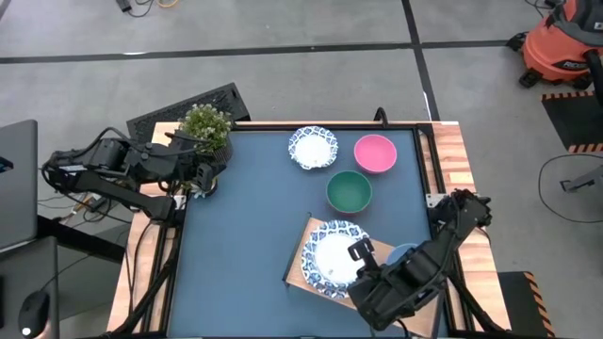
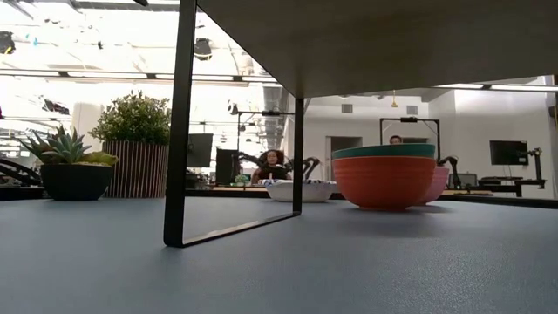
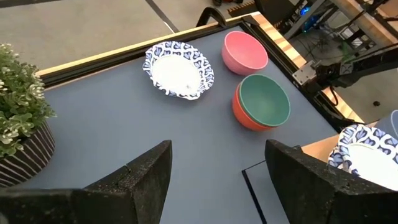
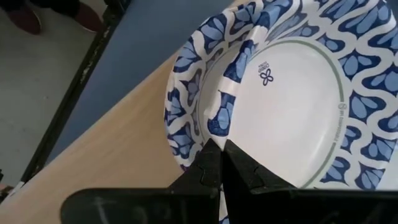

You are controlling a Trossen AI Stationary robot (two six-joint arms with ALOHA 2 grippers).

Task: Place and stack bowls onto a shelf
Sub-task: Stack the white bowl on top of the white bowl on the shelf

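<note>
- the patterned white bowl (image 4: 292,93) sits on the pale wooden shelf (image 1: 311,240) at the near-right part of the table (image 1: 245,217); the right gripper (image 4: 219,160) is pinching its blue rim, fingers pressed together on the edge
- looks to me like the placing step for this bowl; next move probably just calls for letting go of the rim and lifting clear without dragging it
- still off the shelf: second patterned bowl (image 1: 313,147), pink bowl (image 1: 375,153), and the teal bowl (image 1: 350,189) nested in a red one (image 3: 244,116); all toward the far side of the table
- a blue bowl (image 1: 401,252) peeks out just beside the right arm
- left gripper (image 3: 214,171) is partly open, waiting at the far-left table edge next to the potted plant (image 1: 205,123)
</note>
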